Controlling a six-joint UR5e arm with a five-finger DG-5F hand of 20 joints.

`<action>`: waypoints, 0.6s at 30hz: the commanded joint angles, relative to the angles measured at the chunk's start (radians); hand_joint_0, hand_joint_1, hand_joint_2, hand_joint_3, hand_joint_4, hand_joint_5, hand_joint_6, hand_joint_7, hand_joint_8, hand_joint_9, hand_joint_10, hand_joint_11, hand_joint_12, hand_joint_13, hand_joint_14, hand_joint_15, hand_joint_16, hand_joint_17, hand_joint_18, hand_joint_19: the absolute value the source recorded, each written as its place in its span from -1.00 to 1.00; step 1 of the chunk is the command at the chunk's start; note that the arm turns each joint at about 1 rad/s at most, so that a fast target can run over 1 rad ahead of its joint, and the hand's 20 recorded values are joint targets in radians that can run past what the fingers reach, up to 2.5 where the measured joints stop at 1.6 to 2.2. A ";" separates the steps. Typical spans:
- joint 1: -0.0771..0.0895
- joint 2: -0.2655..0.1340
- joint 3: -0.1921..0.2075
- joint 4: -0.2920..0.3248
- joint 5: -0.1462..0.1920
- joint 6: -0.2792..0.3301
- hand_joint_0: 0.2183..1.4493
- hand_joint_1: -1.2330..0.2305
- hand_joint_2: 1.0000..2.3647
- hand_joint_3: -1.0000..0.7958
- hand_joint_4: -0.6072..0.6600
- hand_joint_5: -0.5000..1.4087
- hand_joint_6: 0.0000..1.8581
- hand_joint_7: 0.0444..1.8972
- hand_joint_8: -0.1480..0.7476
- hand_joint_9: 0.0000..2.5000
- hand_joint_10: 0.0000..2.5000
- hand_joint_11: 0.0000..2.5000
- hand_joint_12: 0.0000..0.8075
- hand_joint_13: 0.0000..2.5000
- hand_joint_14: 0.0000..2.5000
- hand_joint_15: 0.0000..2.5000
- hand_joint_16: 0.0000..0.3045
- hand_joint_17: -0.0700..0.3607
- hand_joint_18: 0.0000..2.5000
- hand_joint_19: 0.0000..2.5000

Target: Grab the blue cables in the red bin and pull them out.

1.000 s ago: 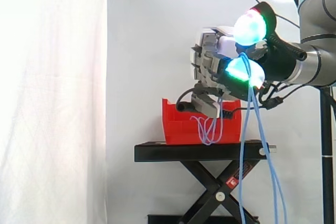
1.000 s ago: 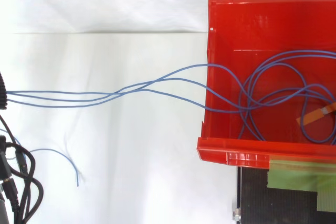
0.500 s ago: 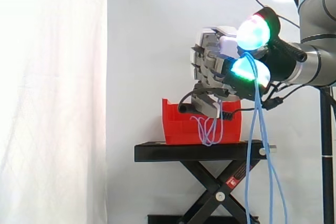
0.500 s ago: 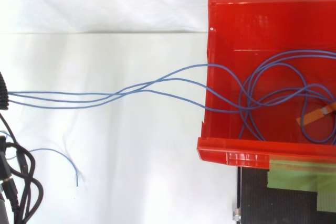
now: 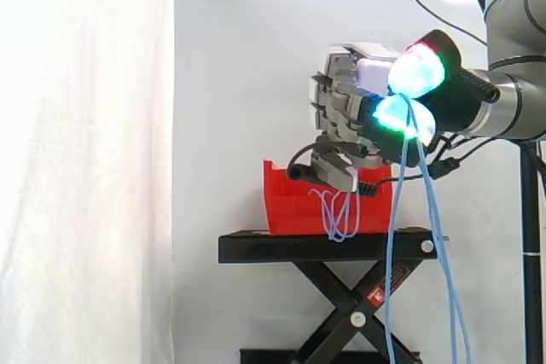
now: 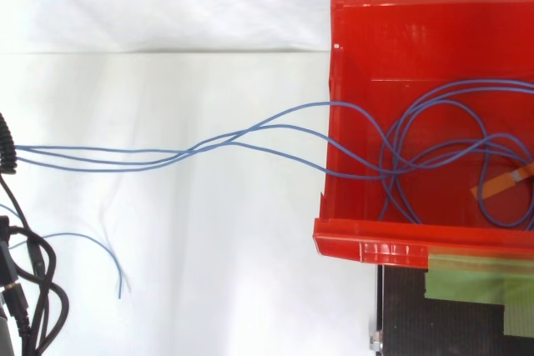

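While the hand [image 5: 341, 108] is hovering upper right above the red bin [image 5: 290, 202], its curled fingers are pinching the blue cables [image 6: 219, 137] | cables are hanging from the pads, crossing the bin's left wall, looping inside beside an orange tag [image 6: 501, 183] | black stand [image 5: 324, 246] is carrying the bin | white curtain behind

A robotics lab: grey robot arm [image 5: 519, 91] at right, white curtain [image 5: 85, 159] backdrop, red bin [image 5: 290, 204] on a black scissor stand [image 5: 324, 249].
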 commanded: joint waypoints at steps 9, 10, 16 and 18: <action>-0.001 0.000 0.000 0.002 0.000 0.000 0.01 -0.56 -1.00 -1.00 0.07 0.60 -1.00 -0.03 -0.17 0.06 -0.98 0.25 -0.24 0.12 -0.77 0.38 -0.66 -0.14 -0.28 -0.28; -0.001 0.000 0.000 0.002 0.000 0.000 0.01 -0.56 -1.00 -1.00 0.07 0.59 -1.00 -0.03 -0.17 0.06 -0.98 0.24 -0.24 0.12 -0.76 0.38 -0.66 -0.14 -0.28 -0.28; -0.001 0.000 0.000 0.000 0.002 0.000 0.01 -0.63 -1.00 -1.00 0.06 0.45 -0.86 -0.12 -0.18 0.04 -0.98 0.23 -0.24 0.11 -0.75 0.38 -0.65 -0.12 -0.27 -0.28; 0.000 0.000 0.000 0.000 0.000 0.000 0.01 -0.65 -1.00 -1.00 0.07 0.41 -0.80 -0.15 -0.17 0.04 -0.98 0.22 -0.23 0.10 -0.75 0.38 -0.65 -0.13 -0.28 -0.27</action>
